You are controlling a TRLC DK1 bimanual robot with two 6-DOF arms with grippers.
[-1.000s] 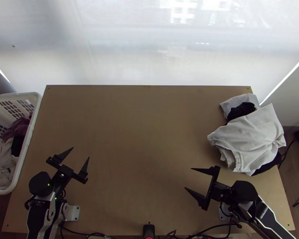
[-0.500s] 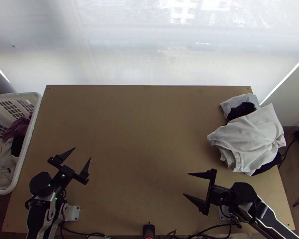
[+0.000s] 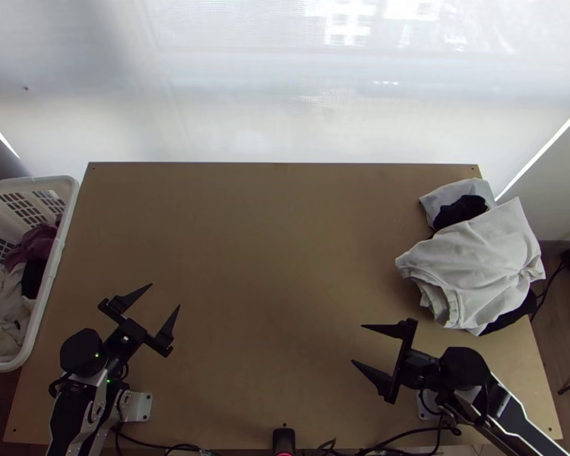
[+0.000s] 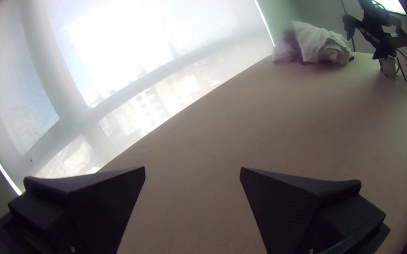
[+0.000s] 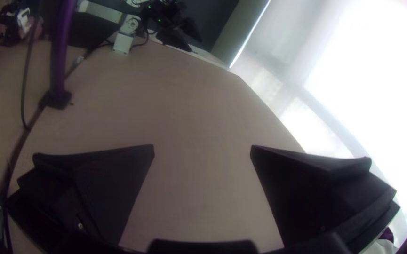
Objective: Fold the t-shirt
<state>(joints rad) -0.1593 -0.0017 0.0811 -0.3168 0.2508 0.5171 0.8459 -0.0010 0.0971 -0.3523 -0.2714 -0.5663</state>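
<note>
Left claw (image 3: 166, 296): fingers wide apart, nothing between them, over the light wooden counter (image 3: 270, 243) toward its near left corner. Right claw (image 3: 357, 344): likewise apart and unloaded, over the near right part. Pale grey cloth garment (image 3: 482, 266): loosely folded, creased, lying on black cloth (image 3: 514, 315) at the right edge. White slatted plastic basket (image 3: 61, 258) beside the left edge, holding purple cloth (image 3: 36, 245) and pale cloth (image 3: 0, 334). Cannot tell which is the t-shirt.

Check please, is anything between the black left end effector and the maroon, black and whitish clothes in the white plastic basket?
Yes: the basket's rim on the table side runs between the left end effector and the clothes.
</note>
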